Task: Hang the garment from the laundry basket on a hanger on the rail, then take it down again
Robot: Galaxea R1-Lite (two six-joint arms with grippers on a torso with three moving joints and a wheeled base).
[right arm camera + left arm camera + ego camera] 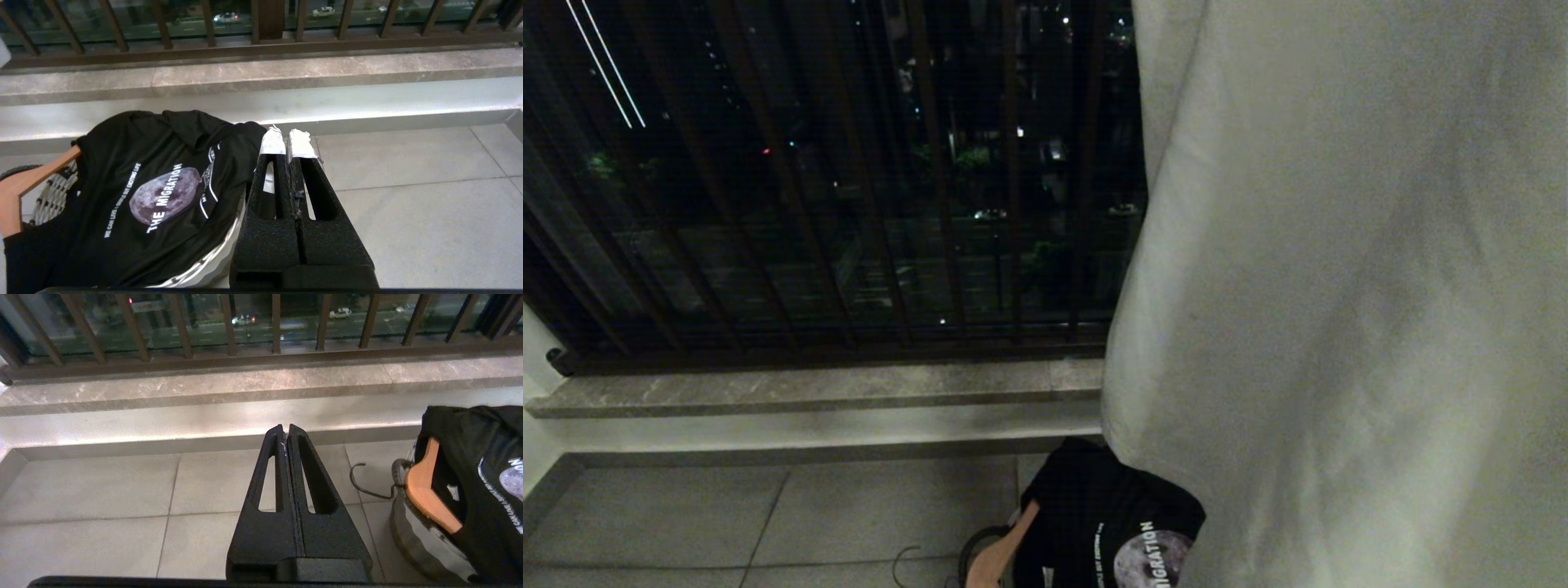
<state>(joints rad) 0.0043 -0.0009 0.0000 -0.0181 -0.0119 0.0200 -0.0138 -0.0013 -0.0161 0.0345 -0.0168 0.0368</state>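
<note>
While nothing is gripped yet, the left gripper [286, 433] hangs with jaws pressed together above the floor tiles [122, 498]; beside it the black T-shirt [163, 192], already on a wooden hanger [425, 490], fills the laundry basket [412, 539], and the right gripper [291, 136], likewise closed and empty, waits just beside it.

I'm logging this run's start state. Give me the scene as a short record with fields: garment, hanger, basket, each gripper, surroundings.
garment: black T-shirt with a moon print, draped over the basket
hanger: wooden, inside the T-shirt, one arm sticking out
basket: round, on the tiled floor beside the ledge
left gripper: shut, empty, above the floor, apart from the basket
right gripper: shut, empty, beside the T-shirt
surroundings: railing; pale cloth hanging close to the head camera
</note>
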